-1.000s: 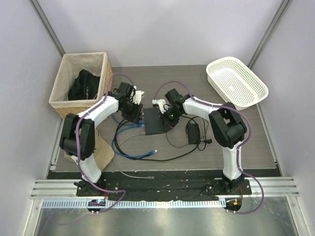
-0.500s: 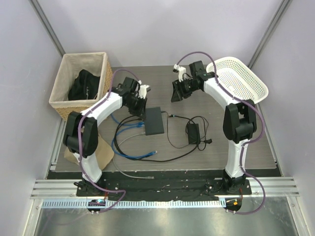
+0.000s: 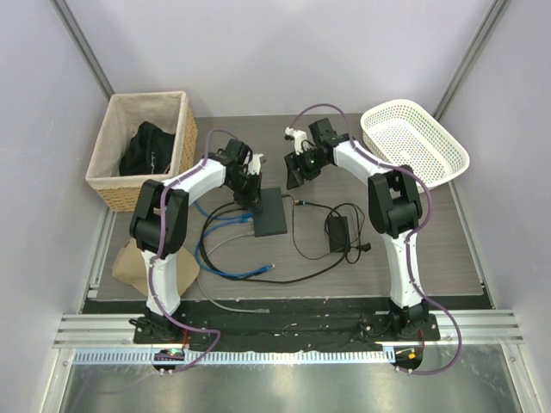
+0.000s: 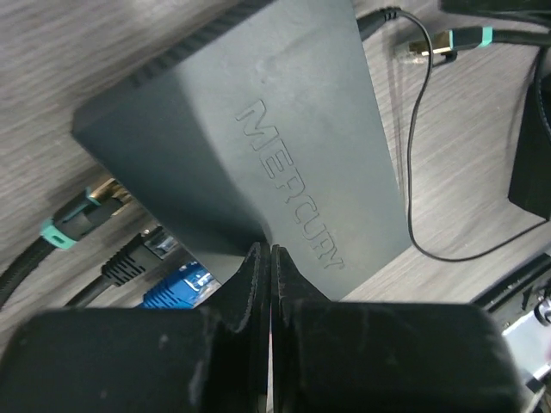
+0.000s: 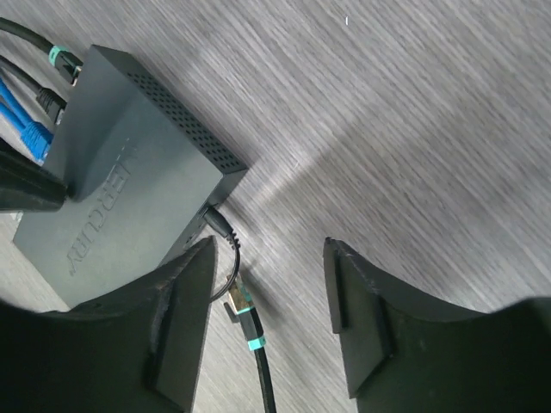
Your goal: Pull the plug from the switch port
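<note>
Left wrist view: teal-collared black plug (image 4: 76, 221) in flat black plastic switch (image 4: 293, 146), probably stiff; grip its moulded body. Your left jaws together, right jaws apart.

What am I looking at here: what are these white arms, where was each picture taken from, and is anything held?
Two robot arms are bolted at the table's near edge. One picture looks down from above; the other two come from cameras on the wrists. The left gripper is shut and empty at the switch, which has several plugs in its ports. The right gripper is open and empty; a loose plug lies beside the switch. A power brick, blue cables and two baskets are there.
</note>
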Controlling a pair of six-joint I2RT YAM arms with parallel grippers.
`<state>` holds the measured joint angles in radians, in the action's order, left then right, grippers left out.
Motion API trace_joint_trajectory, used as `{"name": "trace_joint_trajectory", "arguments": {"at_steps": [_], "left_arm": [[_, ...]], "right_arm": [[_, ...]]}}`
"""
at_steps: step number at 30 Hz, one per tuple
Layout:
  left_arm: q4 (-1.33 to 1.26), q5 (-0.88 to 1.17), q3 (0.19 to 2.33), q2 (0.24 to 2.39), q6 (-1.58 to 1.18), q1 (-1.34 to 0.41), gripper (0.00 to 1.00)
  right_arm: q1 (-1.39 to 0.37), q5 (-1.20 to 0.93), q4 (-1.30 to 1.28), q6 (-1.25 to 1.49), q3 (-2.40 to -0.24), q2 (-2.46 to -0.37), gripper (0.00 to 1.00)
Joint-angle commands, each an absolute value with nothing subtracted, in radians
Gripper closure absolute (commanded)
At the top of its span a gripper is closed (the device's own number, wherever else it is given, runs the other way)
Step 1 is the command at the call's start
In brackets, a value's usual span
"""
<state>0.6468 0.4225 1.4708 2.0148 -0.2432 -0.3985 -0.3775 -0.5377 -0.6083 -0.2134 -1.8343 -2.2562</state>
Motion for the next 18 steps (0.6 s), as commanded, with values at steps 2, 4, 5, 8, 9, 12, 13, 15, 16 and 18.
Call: {"name": "trace_joint_trajectory", "arguments": {"at_steps": [2, 4, 5, 8, 9, 12, 13, 15, 16, 18], "left_arm": [[0.647, 0.267, 1.46, 2.06, -0.235, -0.402, 1.0], [0.653, 0.247, 1.453, 2.075, -0.224, -0.403, 1.0], [0.655, 0.226, 1.453, 2.08, -0.224, -0.402, 1.0], [0.657, 0.212, 1.447, 2.091, -0.215, -0.402, 1.0], [0.657, 0.212, 1.447, 2.092, -0.213, -0.403, 1.0], [0.658, 0.215, 1.448, 2.102, -0.213, -0.403, 1.0], [0.655, 0.215, 1.448, 2.105, -0.212, -0.403, 1.0], [0.655, 0.216, 1.448, 2.105, -0.212, -0.405, 1.0], [0.653, 0.216, 1.447, 2.103, -0.212, -0.405, 1.0], [0.652, 0.215, 1.445, 2.1, -0.204, -0.407, 1.0]], "right_arm": [[-0.374, -0.604, -0.594, -0.229, -1.83, -2.235, 0.43], [-0.374, -0.614, -0.603, -0.239, -1.824, -2.238, 0.44], [-0.374, -0.618, -0.606, -0.248, -1.824, -2.238, 0.45], [-0.374, -0.627, -0.629, -0.296, -1.832, -2.243, 0.48], [-0.374, -0.617, -0.635, -0.317, -1.836, -2.24, 0.49], [-0.373, -0.6, -0.615, -0.443, -1.821, -2.206, 0.5], [-0.373, -0.606, -0.585, -0.515, -1.762, -2.188, 0.5], [-0.376, -0.608, -0.461, -0.592, -1.669, -2.103, 0.5], [-0.379, -0.594, -0.407, -0.618, -1.592, -2.076, 0.49], [-0.39, -0.578, -0.356, -0.741, -1.559, -2.04, 0.49]]}}
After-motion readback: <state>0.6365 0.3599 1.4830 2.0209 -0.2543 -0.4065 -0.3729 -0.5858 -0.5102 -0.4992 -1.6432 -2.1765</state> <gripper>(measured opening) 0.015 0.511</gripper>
